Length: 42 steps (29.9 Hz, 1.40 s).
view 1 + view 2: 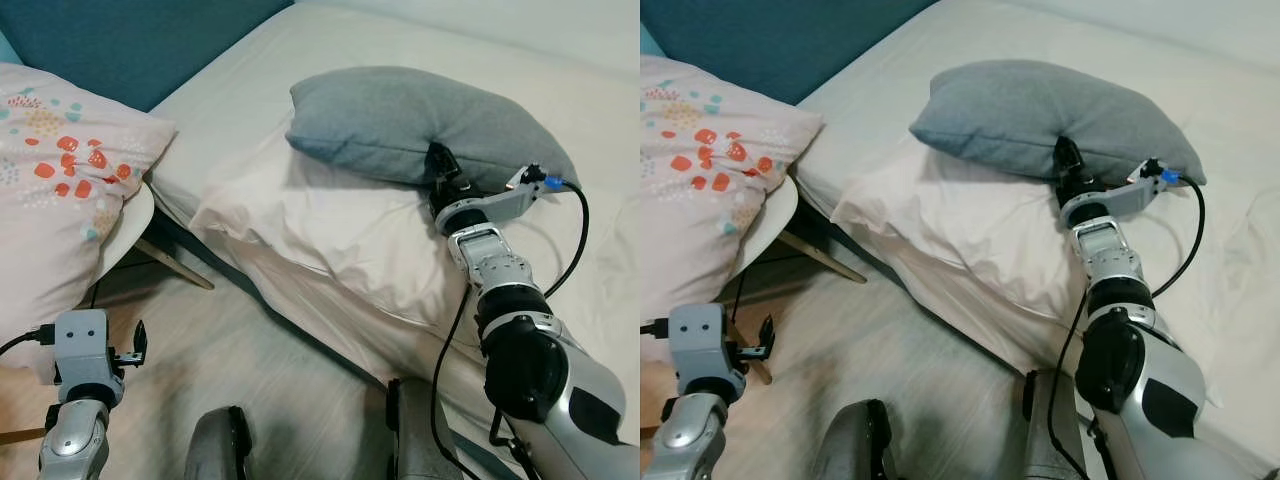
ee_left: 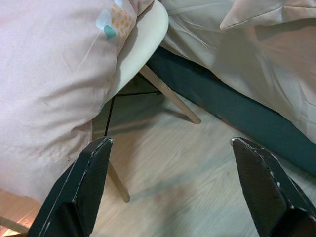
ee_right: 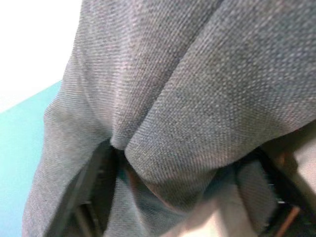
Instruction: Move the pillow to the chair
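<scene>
The grey pillow (image 1: 420,120) lies in the upper middle of the frame on the bed (image 1: 250,90), resting partly on a pale pinkish pillow (image 1: 330,235) that sits beneath it near the bed's edge. The right gripper (image 1: 440,172) is at the grey pillow's near edge, right of centre in the frame, with its jaws clenched on a fold of the fabric; in the right wrist view the grey weave (image 3: 197,98) bunches into a pinched ridge between the two black fingers (image 3: 98,182). A black cable (image 1: 575,240) loops from the right wrist out over the white sheet. At the left side of the frame stands the chair (image 1: 135,225), a pale shell seat on slim wooden legs, with a large floral pillow (image 1: 55,180) in pink with red and orange spots already sitting on it and overhanging its edge. The left gripper (image 2: 170,190) hangs low in the lower left corner above the light wood floor (image 1: 250,370), beside the chair, its jaws released and spread wide with nothing between them; the left wrist view looks past them to the chair's legs and the dark blue base of the bed (image 2: 222,103).
</scene>
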Available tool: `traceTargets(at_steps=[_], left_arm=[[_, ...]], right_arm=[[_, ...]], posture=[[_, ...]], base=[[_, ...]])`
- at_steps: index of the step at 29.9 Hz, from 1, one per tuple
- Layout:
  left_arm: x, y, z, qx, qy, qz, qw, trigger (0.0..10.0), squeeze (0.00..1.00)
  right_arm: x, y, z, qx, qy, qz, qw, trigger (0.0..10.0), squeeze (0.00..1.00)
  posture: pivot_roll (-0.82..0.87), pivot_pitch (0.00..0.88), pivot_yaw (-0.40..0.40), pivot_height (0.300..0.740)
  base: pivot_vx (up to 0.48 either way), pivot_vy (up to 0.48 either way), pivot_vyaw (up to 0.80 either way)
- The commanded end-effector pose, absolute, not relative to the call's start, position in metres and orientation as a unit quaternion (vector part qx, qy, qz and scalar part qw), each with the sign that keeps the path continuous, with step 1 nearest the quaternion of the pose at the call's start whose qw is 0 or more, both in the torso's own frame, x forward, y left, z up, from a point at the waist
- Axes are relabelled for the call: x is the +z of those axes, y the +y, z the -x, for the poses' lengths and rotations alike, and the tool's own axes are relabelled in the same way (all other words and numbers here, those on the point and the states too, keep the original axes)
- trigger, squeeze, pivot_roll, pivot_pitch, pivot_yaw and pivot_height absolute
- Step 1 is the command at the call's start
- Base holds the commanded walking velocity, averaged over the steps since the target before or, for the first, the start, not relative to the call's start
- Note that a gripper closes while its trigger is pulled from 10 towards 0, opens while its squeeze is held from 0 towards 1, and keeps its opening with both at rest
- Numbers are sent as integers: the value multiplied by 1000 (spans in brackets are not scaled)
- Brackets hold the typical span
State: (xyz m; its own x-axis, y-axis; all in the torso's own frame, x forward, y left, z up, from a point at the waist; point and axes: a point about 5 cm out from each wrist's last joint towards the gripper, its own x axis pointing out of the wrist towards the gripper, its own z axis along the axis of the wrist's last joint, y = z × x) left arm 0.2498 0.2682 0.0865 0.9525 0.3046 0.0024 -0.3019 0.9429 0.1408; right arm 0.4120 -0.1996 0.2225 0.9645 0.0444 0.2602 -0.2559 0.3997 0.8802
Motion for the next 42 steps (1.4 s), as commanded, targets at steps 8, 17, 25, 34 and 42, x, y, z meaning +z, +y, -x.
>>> traceTargets(at_steps=[8, 17, 25, 34, 42], left_arm=[[83, 278, -241, 168, 35, -79, 982, 10000, 0], [86, 275, -251, 172, 31, -72, 982, 10000, 0], [95, 272, -267, 180, 15, -59, 982, 10000, 0], [105, 265, -300, 196, 20, -12, 980, 10000, 0], [100, 246, -313, 188, 28, 12, 982, 10000, 0]], right_arm=[[227, -203, -413, 83, -105, -537, 833, 0, 0], [223, -213, -410, 70, -111, -471, 873, 0, 0], [240, -204, -409, 150, -149, -444, 871, 0, 0], [286, -172, -400, 295, -223, -405, 836, 0, 0], [311, -151, -381, 370, -272, -371, 807, 0, 0]], posture=[[-31, 304, 71, 556], [-45, 239, 62, 556], [-60, 172, 58, 561], [-78, 58, 55, 586], [-76, 5, 43, 621]], base=[[0, 0, 0], [0, 0, 0], [0, 0, 0], [0, 0, 0], [0, 0, 0]])
